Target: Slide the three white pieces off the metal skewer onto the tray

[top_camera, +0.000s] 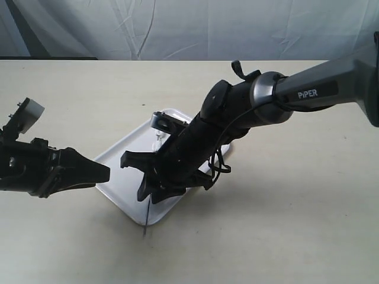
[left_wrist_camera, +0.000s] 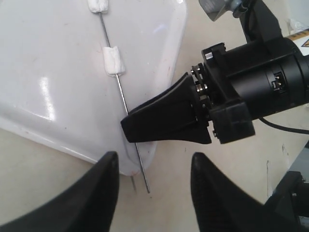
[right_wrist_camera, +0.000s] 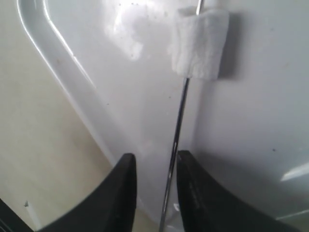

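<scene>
The white tray (top_camera: 121, 158) lies mid-table. The metal skewer (left_wrist_camera: 126, 108) rests on it, its tip (top_camera: 144, 221) poking past the near rim. Two white pieces (left_wrist_camera: 114, 60) (left_wrist_camera: 98, 6) show threaded on it; the third is out of sight. My right gripper (right_wrist_camera: 155, 155) is open, lowered over the tray with the skewer (right_wrist_camera: 177, 125) running between its fingers, close to one finger and with a gap to the other. One white piece (right_wrist_camera: 199, 43) sits just ahead of it. My left gripper (left_wrist_camera: 154, 155) is open and holds nothing, hovering by the skewer's tip at the tray's corner (top_camera: 103, 171).
The right arm (top_camera: 296, 94) stretches across the tray from the back right and hides much of it. One right finger (left_wrist_camera: 164, 121) crosses above the skewer in the left wrist view. Bare beige table (top_camera: 284, 225) surrounds the tray.
</scene>
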